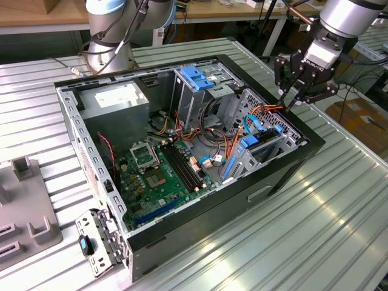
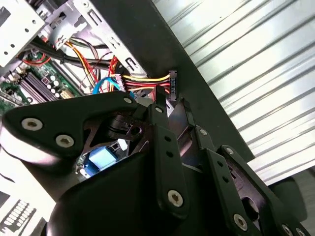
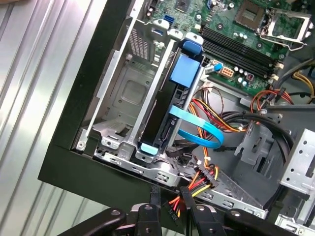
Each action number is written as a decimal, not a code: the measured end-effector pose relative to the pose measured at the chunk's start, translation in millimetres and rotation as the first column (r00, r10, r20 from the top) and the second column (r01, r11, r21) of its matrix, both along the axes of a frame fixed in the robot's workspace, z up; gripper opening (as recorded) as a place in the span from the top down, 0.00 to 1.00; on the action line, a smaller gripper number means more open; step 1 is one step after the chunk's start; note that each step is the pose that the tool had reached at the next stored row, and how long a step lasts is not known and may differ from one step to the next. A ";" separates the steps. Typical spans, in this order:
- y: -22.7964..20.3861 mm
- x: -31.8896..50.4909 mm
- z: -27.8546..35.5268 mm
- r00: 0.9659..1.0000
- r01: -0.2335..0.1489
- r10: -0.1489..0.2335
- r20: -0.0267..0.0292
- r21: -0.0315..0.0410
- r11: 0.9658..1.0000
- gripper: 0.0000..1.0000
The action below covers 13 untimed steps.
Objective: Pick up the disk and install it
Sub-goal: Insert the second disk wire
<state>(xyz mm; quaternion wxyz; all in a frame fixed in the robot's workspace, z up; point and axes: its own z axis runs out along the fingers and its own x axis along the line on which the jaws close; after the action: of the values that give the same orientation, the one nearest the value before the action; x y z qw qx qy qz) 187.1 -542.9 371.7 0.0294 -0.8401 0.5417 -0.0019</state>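
— Whereabouts of the disk (image 3: pixel 166 105)?

— Seated on edge in the drive cage (image 3: pixel 123 93), at the corner of the open computer case (image 1: pixel 285 173) toward the exterior view's right. Dark along the upturned edge, framed in blue plastic, with a blue tab at the end nearest the motherboard (image 3: pixel 246 34).

— Anything touching it?

— A light-blue cable (image 3: pixel 199 125), lying across that upturned edge, then looping away over the bundled wires.

— And the claw (image 3: pixel 170 199)?

— Part open, with a black power plug (image 2: pixel 172 81) near the fingertips. Yellow, red and black wires trailing from the plug back into the case.

— Close to the disk?

— Near, but clearly apart. Hanging above the case rim at the cage corner, plug lying on the black wall in both wrist views. No contact with the disk.

— Beyond that?

— Green motherboard flat on the case floor, with its open processor socket and dark memory slots. Grey power-supply box (image 1: pixel 115 100) with a white label in the far corner, well apart from the disk. Blue bracket (image 1: pixel 197 76) on top of the upper bay, between the box and the cage.

— Under it all?

— Ribbed metal desk (image 1: pixel 339 230), carrying the case on its side. Grey fixtures (image 1: pixel 30 224) at the exterior view's left, well away from the case's cage corner.
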 end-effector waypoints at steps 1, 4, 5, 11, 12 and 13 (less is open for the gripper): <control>0.0 0.0 0.0 1.000 -0.011 0.011 0.000 0.000 1.000 0.70; 0.0 0.1 0.0 0.999 -0.037 0.037 0.000 0.000 0.999 0.70; 0.0 0.1 0.0 0.999 -0.037 0.037 0.000 0.000 0.999 0.70; 0.0 0.1 0.0 0.999 -0.038 0.038 0.000 0.000 0.999 0.70; 0.0 0.1 0.0 0.999 -0.038 0.038 0.000 0.000 0.999 0.70; 0.0 0.1 0.0 0.999 -0.038 0.038 0.000 0.000 0.999 0.70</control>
<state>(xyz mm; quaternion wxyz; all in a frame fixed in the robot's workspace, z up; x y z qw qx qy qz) 187.2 -542.9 371.7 0.0294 -0.8501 0.5257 -0.0013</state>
